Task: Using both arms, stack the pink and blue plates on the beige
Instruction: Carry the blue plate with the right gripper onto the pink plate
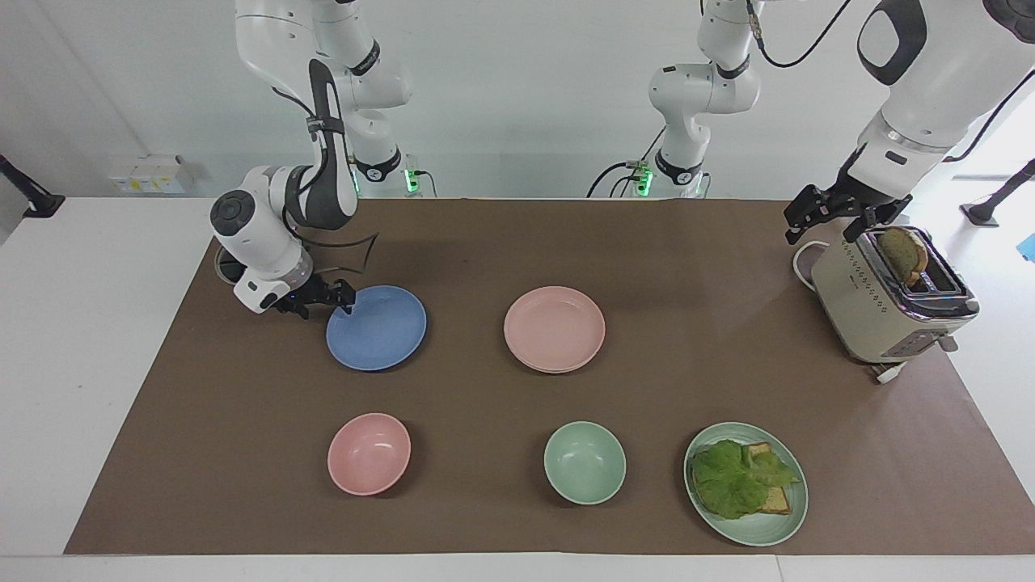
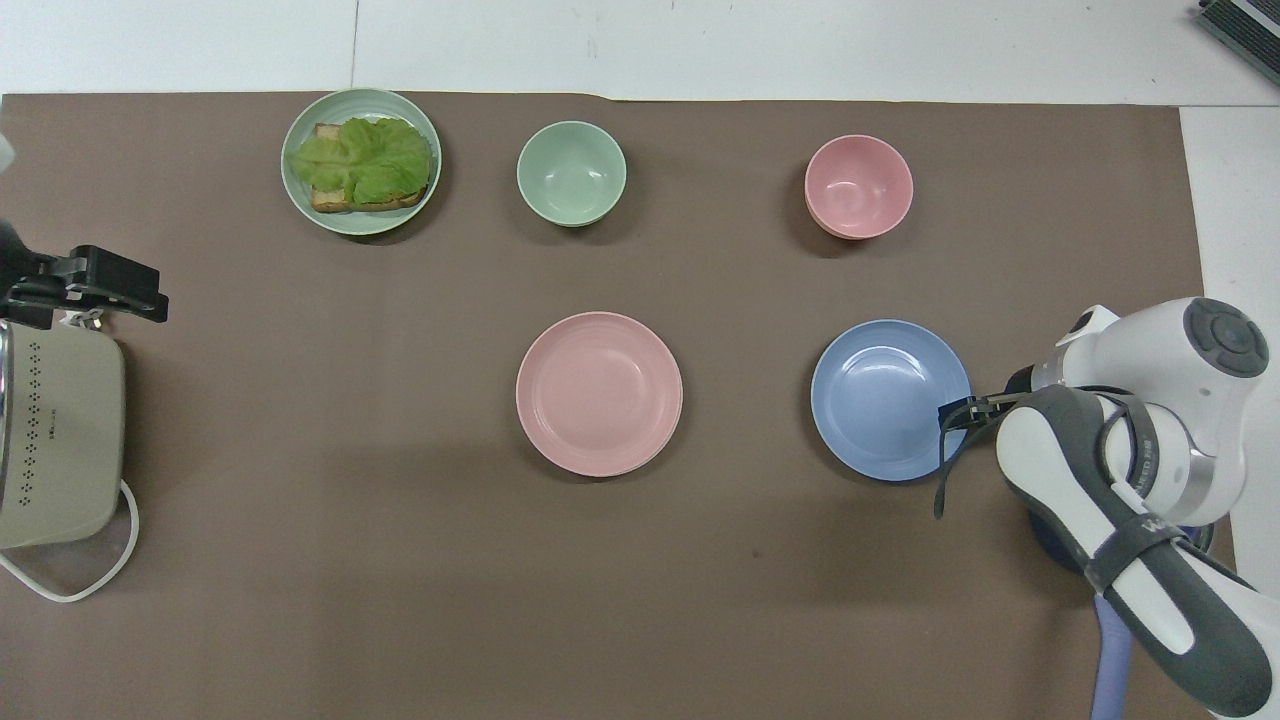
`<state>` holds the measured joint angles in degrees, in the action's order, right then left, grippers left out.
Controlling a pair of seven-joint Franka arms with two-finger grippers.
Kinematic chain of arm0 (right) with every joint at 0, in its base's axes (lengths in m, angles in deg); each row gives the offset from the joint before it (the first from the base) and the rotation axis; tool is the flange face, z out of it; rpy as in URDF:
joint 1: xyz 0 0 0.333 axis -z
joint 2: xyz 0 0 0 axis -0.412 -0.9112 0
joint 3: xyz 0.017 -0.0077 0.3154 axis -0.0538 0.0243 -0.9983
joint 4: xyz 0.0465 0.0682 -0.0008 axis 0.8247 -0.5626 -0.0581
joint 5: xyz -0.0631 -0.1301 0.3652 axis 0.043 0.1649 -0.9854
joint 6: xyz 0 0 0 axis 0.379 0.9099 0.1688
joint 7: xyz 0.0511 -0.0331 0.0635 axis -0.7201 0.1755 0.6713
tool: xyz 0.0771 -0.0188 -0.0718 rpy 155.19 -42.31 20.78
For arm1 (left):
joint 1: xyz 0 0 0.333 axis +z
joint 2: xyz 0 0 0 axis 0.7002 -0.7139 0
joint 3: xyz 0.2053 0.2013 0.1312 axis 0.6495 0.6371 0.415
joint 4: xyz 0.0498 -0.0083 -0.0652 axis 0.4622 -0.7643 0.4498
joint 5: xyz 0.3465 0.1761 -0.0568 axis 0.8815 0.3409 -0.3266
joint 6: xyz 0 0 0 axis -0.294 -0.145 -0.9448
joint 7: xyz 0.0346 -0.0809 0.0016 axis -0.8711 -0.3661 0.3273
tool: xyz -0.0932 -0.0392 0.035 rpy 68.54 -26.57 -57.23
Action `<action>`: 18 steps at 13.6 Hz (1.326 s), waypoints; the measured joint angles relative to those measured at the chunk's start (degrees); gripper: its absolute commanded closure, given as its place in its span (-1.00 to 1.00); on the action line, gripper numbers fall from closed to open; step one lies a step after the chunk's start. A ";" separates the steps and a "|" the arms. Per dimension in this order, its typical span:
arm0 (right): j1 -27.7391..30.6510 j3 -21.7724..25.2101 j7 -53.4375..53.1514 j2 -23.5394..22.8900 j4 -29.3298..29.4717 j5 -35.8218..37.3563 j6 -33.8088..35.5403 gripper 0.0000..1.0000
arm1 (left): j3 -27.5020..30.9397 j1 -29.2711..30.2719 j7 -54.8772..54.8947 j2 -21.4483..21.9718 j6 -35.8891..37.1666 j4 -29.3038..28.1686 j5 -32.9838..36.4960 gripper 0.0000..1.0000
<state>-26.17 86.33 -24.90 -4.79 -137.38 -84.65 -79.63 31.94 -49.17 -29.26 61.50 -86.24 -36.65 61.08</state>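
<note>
Right gripper (image 1: 340, 301) is set low at the blue plate (image 1: 377, 327), at its rim toward the right arm's end; its fingers are still open, only starting to close. Pink plate (image 1: 555, 328) lies beside it on the brown mat. Left gripper (image 1: 837, 212) waits, spread open, over the toaster (image 1: 881, 303). Gripping the blue plate's rim appears to be in hand; a firm pinch, then a lift, is called for.
</note>
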 measured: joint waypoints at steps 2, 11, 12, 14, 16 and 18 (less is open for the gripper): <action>0.00 0.01 0.00 -0.24 -0.05 -0.01 -0.01 0.87 | 0.00 0.00 0.00 0.00 0.00 0.00 0.00 -1.00; 0.03 -0.03 1.42 -0.59 2.58 -0.77 0.87 1.00 | 0.00 0.00 0.00 0.00 0.00 0.00 0.00 -1.00; 0.04 0.00 2.39 -0.52 3.82 -0.83 2.40 1.00 | 0.00 0.00 0.00 0.00 0.00 0.00 0.00 -1.00; 0.05 0.06 3.34 -0.06 6.87 -0.82 5.62 1.00 | 0.00 0.00 0.00 0.00 0.00 0.00 0.00 -1.00; 0.05 0.06 3.37 0.61 10.46 -0.82 9.33 1.00 | 0.00 0.00 0.00 0.00 0.00 0.00 0.00 -1.00; -0.06 -0.27 3.37 1.05 14.26 -0.82 13.97 1.00 | 0.00 0.00 0.00 0.00 0.00 0.00 0.00 -1.00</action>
<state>-26.23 86.06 -21.53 -3.74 -123.12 -85.47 -65.65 31.94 -49.17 -29.26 61.50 -86.24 -36.65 61.08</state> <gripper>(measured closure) 0.956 0.000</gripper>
